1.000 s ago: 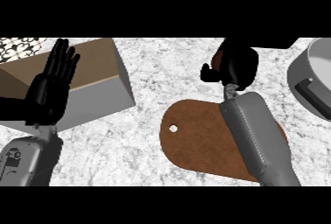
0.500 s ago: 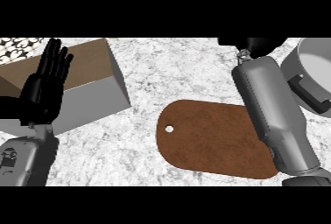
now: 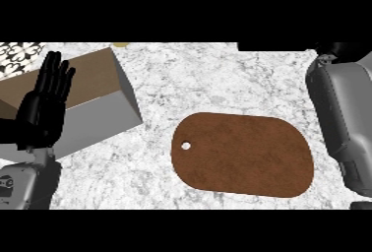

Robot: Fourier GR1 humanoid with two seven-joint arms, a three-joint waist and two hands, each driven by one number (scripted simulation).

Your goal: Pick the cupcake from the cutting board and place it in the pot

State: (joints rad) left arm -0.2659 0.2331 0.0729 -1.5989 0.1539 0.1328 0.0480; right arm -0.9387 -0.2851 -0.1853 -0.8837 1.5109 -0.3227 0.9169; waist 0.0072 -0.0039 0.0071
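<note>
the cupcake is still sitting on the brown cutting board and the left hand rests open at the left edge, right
Not quite. In the head view the cutting board is bare: no cupcake sits on it, and none shows anywhere in view. The rest holds: the board is brown, and the left hand rests open at the left edge, fingers up.

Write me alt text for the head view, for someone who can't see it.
A brown cutting board lies bare on a marble counter, no cupcake or pot in view. The right forearm reaches up past the board's right side, its hand partly in view. The left hand rests open at the left, before a box.
</note>
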